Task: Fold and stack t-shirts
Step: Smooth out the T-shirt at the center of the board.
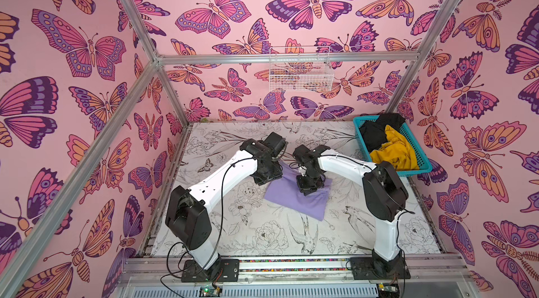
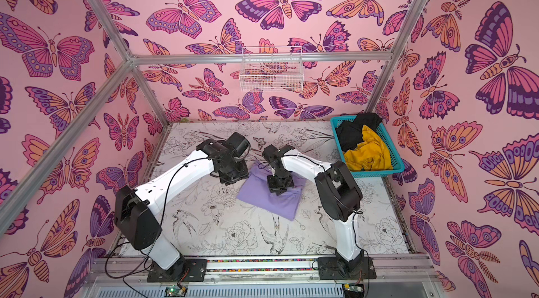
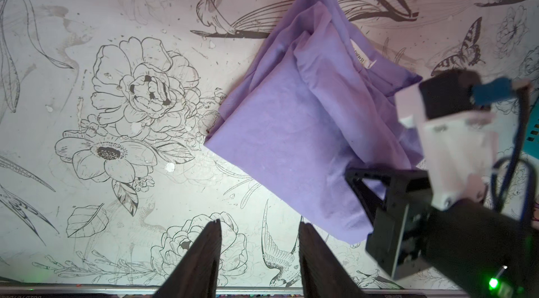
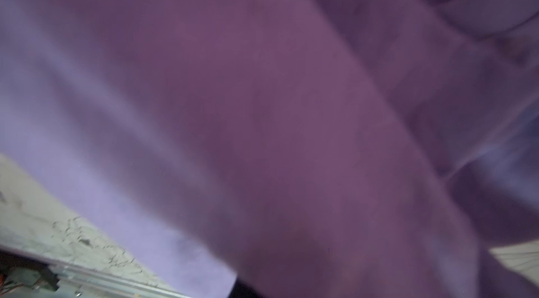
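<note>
Both top views give us the whole table (image 1: 262,241) (image 2: 204,217) from high overhead, left wrist looking down over the lavender shirt (image 3: 291,150), right wrist close against it.

We find one shirt (image 1: 291,200) at the table's (image 1: 256,225) centre; the basket (image 1: 415,170) with two more shirts (image 1: 393,150) sits at two o'clock.

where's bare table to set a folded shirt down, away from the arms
Widest bare table: the near stretch between the two arm bases, in front of the lavender t-shirt. Also free: the far strip along the back wall, left of the teal basket. Crowded: the middle, where the left gripper and right gripper meet at that shirt.
</note>
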Motion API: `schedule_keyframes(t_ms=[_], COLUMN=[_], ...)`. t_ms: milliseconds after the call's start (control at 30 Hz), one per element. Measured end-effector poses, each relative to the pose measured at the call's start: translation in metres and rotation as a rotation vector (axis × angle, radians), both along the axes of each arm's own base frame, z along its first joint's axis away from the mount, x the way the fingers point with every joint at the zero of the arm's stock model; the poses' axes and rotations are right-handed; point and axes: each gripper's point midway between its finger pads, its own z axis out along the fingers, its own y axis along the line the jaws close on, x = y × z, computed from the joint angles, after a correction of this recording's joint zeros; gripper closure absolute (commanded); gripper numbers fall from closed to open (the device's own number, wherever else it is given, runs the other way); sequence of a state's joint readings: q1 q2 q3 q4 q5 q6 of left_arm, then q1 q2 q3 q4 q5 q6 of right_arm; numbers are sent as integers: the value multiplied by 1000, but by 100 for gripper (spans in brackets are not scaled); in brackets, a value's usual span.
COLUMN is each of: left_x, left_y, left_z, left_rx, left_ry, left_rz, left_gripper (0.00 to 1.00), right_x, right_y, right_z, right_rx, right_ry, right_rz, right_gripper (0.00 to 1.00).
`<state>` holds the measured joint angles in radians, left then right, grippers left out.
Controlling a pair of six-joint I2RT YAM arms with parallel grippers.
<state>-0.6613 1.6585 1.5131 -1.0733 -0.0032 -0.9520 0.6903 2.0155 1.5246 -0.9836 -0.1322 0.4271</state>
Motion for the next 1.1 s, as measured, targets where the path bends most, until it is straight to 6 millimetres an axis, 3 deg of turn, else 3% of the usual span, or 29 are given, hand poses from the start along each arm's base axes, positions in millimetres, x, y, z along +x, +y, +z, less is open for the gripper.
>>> schedule_keyframes(t_ms=[233,400,500,600,700,800,867,967,1033,1100], left_x=[-13,-16,-17,-10,11,39,59,81,90,93], left_y=[9,9,5,-7,-30,-54,-71,-89,-96,-100], left_z=[-1,-3,-3,-1,1,-6,-17,-45,-66,-86], left_rx=[-4,-11,-30,-68,-122,-149,-159,-164,-160,-151], left_ry=[12,25,33,24,-15,-41,-46,-19,15,48], left_rz=[12,23,16,-9,-50,-91,-120,-150,-157,-164], left_gripper=[52,52,52,51,52,55,60,72,78,81], right_x=[82,106,103,97,89,79,72,58,50,38], right_y=[-38,-51,-49,-46,-43,-42,-47,-58,-64,-70], right_z=[34,32,18,26,55,103,140,177,186,183], right_rx=[-19,-43,-58,-75,-87,-59,-23,11,16,2], right_ry=[-164,-179,-148,-157,-218,-314,-384,-448,-462,-445], right_rz=[-62,-61,-51,-31,-3,9,-1,-22,-35,-40], right_gripper=[100,100,99,98,97,96,95,98,100,100])
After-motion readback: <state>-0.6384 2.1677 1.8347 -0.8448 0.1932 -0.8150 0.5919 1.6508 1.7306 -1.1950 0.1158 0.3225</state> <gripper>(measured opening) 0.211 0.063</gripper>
